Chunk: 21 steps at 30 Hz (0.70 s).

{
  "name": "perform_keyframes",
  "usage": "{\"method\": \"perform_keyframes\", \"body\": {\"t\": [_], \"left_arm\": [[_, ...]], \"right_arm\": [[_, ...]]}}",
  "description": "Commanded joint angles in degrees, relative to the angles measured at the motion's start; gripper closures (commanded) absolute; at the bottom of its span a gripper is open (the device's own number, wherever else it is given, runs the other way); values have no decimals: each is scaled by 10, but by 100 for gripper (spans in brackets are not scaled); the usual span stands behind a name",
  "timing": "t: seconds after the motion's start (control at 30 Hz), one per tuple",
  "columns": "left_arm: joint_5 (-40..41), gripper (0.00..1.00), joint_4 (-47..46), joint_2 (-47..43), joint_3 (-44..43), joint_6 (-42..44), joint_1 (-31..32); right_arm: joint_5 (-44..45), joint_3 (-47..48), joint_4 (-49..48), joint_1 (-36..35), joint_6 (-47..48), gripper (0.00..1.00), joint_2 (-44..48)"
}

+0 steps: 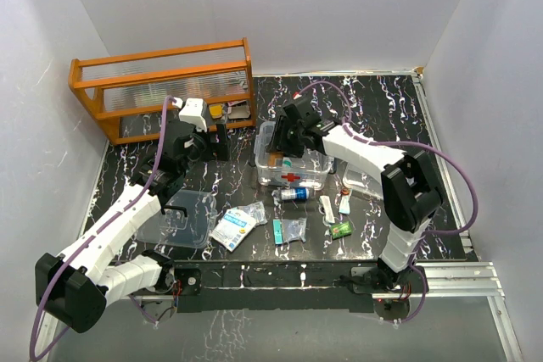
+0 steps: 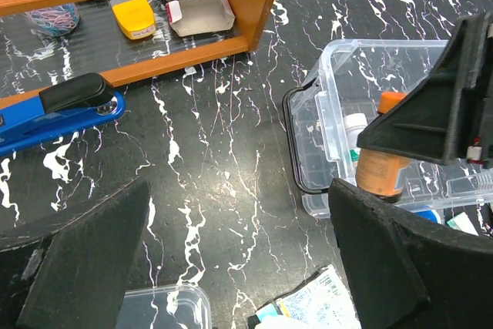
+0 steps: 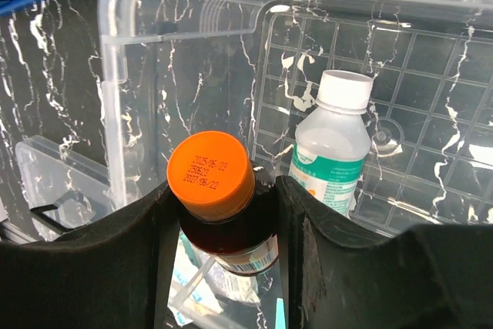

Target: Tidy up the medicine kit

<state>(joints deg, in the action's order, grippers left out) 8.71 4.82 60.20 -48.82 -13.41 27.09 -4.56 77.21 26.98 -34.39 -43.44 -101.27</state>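
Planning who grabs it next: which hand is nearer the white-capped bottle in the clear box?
Right. The right hand, gripping the orange-capped bottle, hangs over the box just beside the white-capped bottle; the left hand is outside the box, to its left.

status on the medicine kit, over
Right gripper shut on orange-capped bottle over the clear kit box. Left gripper open, empty, beside the box. White bottle inside, close to the drop; lid off, on the table.
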Motion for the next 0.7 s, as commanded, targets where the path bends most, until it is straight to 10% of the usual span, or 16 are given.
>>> {"method": "perform_keyframes", "body": {"t": [0.0, 0.67], "left_arm": [[0, 1, -16, -7, 3, 8, -3], [7, 1, -15, 0, 3, 12, -4]], "right_arm": [[1, 5, -38, -13, -13, 62, -14], [17, 36, -6, -23, 9, 40, -44]]}}
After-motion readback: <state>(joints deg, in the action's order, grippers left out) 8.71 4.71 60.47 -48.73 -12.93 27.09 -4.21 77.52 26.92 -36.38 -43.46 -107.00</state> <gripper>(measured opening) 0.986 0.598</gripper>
